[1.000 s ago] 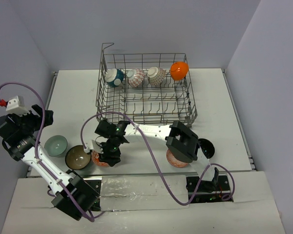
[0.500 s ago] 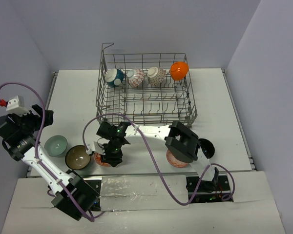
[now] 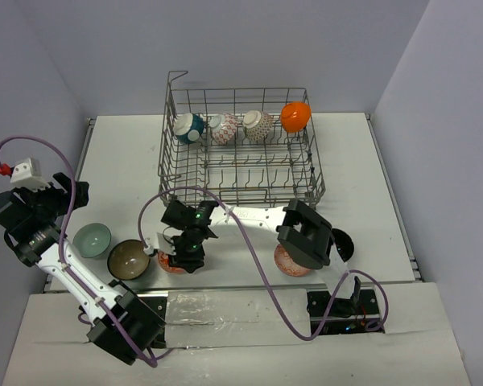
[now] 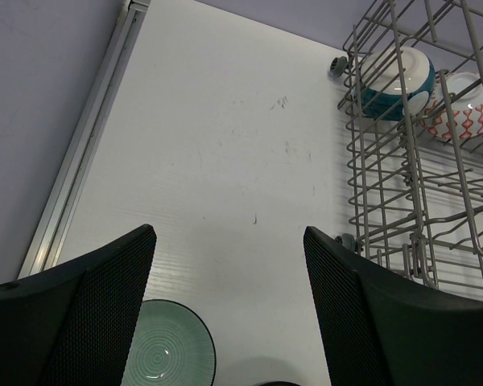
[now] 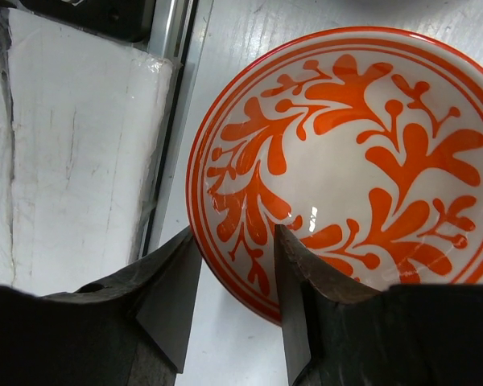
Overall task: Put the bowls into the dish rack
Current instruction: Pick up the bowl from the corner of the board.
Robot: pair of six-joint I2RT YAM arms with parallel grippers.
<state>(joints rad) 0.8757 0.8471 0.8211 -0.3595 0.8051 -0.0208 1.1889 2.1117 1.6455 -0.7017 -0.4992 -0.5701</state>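
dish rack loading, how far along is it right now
Done: four bowls sit in the dish rack's back row: teal bowl, red-patterned bowl, speckled bowl, orange bowl.
In hand: the right gripper straddles the orange-patterned bowl's rim; whether it is clamped is unclear.
Left: that one plus the pale green bowl, brown bowl, black bowl and a reddish bowl under the right arm. The left gripper is open.

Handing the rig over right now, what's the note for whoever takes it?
Left gripper: open, empty, over the table.
Right gripper: open, astride the orange-patterned bowl rim, not clamped.
Done: teal bowl, two patterned bowls, orange bowl in the dish rack back row.
Left: five on the table: orange-patterned, pale green bowl, brown bowl, red-patterned bowl, black bowl.
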